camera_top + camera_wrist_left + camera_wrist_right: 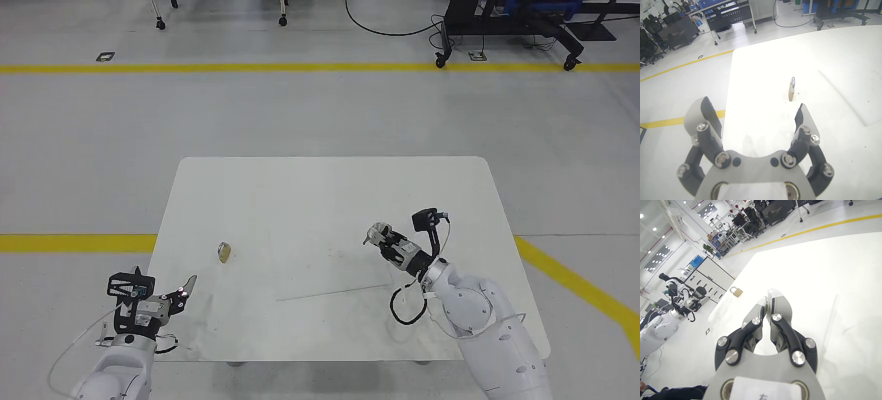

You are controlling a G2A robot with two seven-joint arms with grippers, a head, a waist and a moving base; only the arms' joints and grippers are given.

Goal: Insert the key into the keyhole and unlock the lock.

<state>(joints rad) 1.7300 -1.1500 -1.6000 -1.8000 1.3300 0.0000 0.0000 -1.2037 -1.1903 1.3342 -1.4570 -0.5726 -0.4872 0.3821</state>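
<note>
**White table (330, 190), lock (224, 252) near its left edge**

My left gripper (753, 106) hangs wide open just short of the standing lock. My right gripper (767, 297) is pinched closed over mid-table, well apart from it. I cannot tell whether anything sits between its tips.

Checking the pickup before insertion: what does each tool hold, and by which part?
Left tool: open, empty. Right tool: shut, with nothing to be seen between its tips; whether it holds the key cannot be told.
</note>
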